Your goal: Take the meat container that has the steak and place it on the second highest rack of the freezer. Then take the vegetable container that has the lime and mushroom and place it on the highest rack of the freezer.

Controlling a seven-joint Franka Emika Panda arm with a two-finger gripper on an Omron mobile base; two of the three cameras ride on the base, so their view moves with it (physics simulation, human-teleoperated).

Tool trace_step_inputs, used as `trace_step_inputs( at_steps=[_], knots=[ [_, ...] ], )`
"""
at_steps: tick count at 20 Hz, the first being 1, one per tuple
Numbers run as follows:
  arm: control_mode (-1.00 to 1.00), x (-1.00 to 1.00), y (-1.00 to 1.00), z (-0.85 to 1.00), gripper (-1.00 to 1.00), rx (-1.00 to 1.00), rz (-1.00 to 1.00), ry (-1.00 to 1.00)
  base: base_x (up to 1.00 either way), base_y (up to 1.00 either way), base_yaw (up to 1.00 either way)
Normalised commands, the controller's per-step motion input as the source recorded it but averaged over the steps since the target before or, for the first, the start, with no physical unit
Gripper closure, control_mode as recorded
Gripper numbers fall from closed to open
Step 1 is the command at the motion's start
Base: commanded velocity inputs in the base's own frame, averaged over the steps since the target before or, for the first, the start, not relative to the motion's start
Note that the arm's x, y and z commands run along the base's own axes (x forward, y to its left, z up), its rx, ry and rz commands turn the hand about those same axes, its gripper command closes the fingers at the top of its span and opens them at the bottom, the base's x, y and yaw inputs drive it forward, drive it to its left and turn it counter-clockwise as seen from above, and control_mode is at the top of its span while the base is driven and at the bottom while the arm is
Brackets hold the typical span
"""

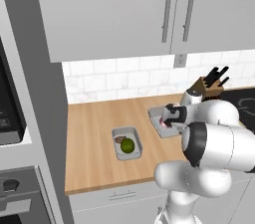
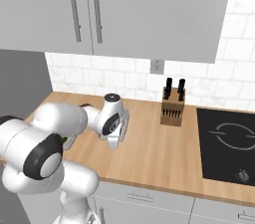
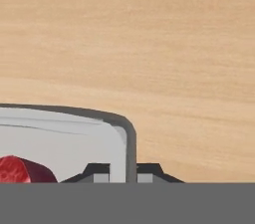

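Observation:
The meat container (image 1: pixel 155 112) is a shallow grey tray on the wooden counter, partly covered by my hand. The red steak (image 3: pixel 20 170) lies inside it, and a bit of the steak (image 1: pixel 165 125) shows under the hand. My gripper (image 3: pixel 123 170) is shut on the tray's right rim (image 3: pixel 130 138), one fingertip inside the wall and one outside. Its hand points down at the tray (image 2: pixel 124 118). The vegetable container (image 1: pixel 126 143) sits to the left, holding the green lime (image 1: pixel 128 145) and the brown mushroom (image 1: pixel 120 139). The freezer and its racks are out of view.
A knife block (image 2: pixel 173 109) stands at the back of the counter (image 2: pixel 149 153), with a black cooktop (image 2: pixel 226 141) to its right. White wall cupboards (image 1: pixel 149 9) hang overhead. An oven stack (image 1: pixel 12 128) lies beyond a grey panel at the left.

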Motion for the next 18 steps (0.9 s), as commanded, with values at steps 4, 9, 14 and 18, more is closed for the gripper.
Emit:
trace_step_inputs(
  at_steps=[4, 9, 14, 18],
  knots=[
    [-1.00, 0.00, 0.00, 0.25, 1.00, 0.00, 0.00, 0.00, 0.00, 0.00, 0.00],
    [-1.00, -0.34, 0.06, 0.51, 1.00, 0.00, -0.04, -0.01, 0.00, 0.00, 0.00],
    [-1.00, -0.58, 0.03, 0.65, 1.00, 0.00, -0.09, 0.00, 0.00, 0.00, 0.00],
    [-1.00, -0.64, -0.15, 0.72, 1.00, 0.04, -0.08, -0.11, 0.00, 0.00, 0.00]
  ],
)
